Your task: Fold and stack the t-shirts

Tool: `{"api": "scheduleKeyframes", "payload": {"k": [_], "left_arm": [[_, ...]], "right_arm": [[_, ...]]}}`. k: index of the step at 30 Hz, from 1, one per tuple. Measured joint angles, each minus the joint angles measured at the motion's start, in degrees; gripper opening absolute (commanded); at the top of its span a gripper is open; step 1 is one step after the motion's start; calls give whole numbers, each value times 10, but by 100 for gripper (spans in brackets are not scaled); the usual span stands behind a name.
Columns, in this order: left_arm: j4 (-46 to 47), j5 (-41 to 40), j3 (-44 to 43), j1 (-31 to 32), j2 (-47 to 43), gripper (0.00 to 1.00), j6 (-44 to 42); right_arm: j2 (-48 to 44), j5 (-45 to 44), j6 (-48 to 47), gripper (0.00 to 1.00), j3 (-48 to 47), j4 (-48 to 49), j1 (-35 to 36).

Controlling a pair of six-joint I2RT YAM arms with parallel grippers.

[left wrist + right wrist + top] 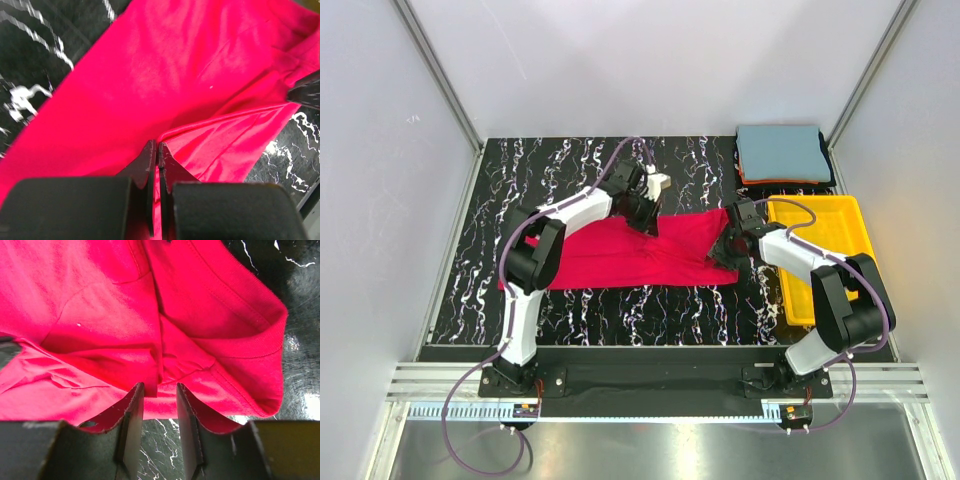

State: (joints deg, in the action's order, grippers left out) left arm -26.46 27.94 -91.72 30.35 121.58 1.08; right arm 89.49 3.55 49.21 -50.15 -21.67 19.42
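Red shirt [620, 258] lay lengthwise across the table [500, 180]. Your left gripper [157, 148] was closed on its middle, pinching up a fold, probably to carry it over. Your right gripper [159, 387], jaws apart, straddled the right-hand hem, apparently steadying that end unclamped. Folded stack [782, 152] sat at the far right.

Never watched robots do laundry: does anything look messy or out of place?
Only the red t-shirt: it lies crooked and creased across the table. The folded stack behind the yellow tray looks tidy.
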Motion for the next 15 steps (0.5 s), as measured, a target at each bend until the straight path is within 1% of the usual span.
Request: {"api": "scheduleKeyframes", "payload": {"k": [4,7,10,11,12,15], "left_arm": [[15,-3,34,0,0,0,23],[18,-3,41,0,0,0,34],[28,-3,41,0,-1,0,40],[30,-3,41,0,-1,0,41],[32,-3,41,0,-1,0,43],[37,-3,41,-1,-1,0,48]], "right_arm": [[1,0,0,40,-5,0,0],[9,0,-1,40,-19,0,0],[21,-5,-2,35,-33,2,0],[25,-9,-2,27,-38,3,0],[30,-11,-5,22,-42,5,0],[43,-13,-7,0,-52,9,0]]}}
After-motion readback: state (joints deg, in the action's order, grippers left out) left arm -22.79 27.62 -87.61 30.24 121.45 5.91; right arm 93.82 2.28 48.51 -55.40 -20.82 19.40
